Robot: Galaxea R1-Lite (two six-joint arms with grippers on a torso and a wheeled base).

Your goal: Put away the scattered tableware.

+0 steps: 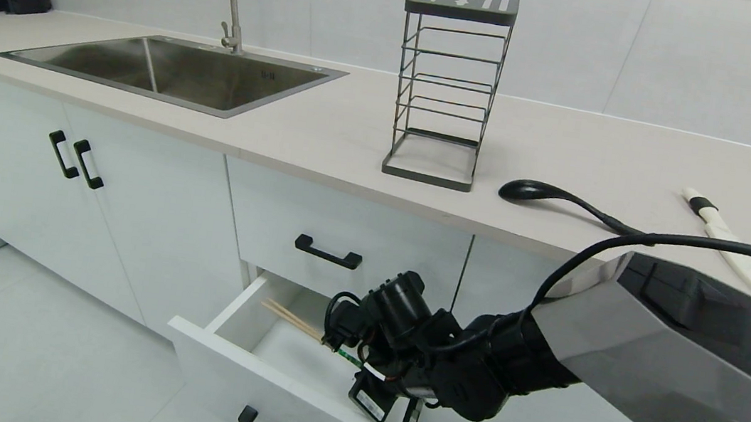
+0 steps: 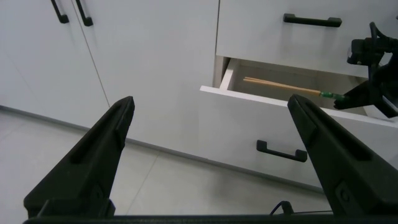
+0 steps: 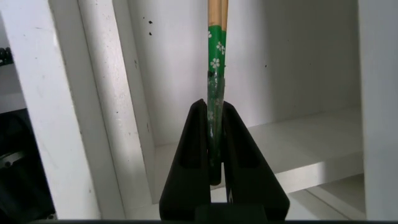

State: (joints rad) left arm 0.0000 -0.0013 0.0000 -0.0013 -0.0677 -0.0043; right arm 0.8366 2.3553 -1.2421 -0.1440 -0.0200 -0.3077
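Note:
A pair of wooden chopsticks [image 3: 216,37] with green flowered ends is clamped between the fingers of my right gripper [image 3: 216,124], which is shut on them. In the head view that gripper [image 1: 335,342] is low inside the open white drawer [image 1: 236,355], and the chopsticks [image 1: 290,319] point toward the drawer's back left. My left gripper [image 2: 211,104] hangs open and empty in front of the cabinets, facing the drawer [image 2: 249,102] and the chopsticks [image 2: 280,86]. A black ladle [image 1: 549,195] and a white knife [image 1: 726,240] lie on the counter at the right.
A tall dark wire rack [image 1: 448,84] stands mid-counter, with a steel sink [image 1: 171,67] and tap to its left. A shut drawer [image 1: 328,252] sits above the open one, and cabinet doors with black handles [image 1: 77,160] are to the left.

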